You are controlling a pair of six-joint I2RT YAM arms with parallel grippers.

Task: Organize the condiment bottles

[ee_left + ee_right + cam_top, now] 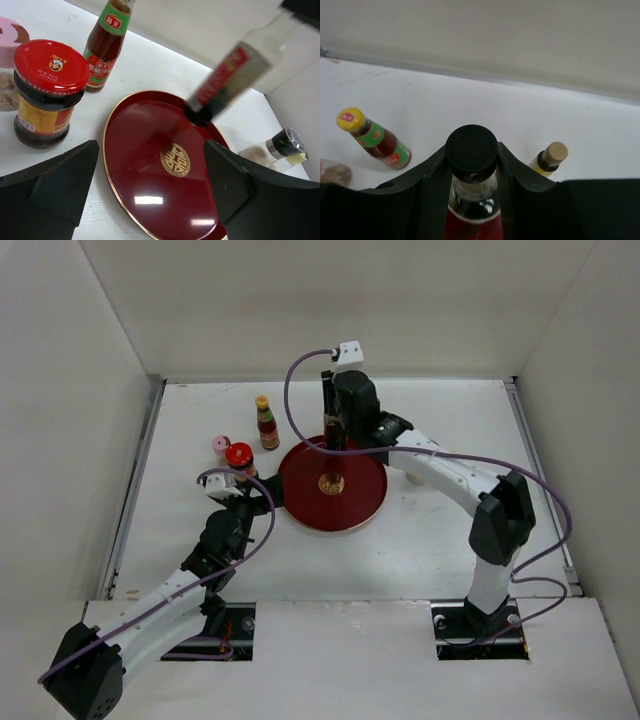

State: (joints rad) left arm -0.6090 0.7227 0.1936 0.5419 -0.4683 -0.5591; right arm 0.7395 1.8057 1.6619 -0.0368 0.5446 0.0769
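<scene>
My right gripper (pixel 336 388) is shut on the neck of the tall clear bottle (pixel 471 147) with a black cap and dark filling. The bottle's base (pixel 197 112) is over the far part of the round red tray (pixel 150 200); I cannot tell whether it touches. At the tray's left edge my left gripper (pixel 150 185) is open and well above the table, with nothing between its fingers. To its left stand the red-lidded jar (pixel 47 90), the yellow-capped red sauce bottle (pixel 266 423) and the pink shaker (pixel 220 445).
A silver-topped shaker (pixel 285 145) stands right of the tray, partly under the right arm. A cream-topped yellow bottle (pixel 550 157) stands beyond the right fingers. White walls close the table at the back and both sides.
</scene>
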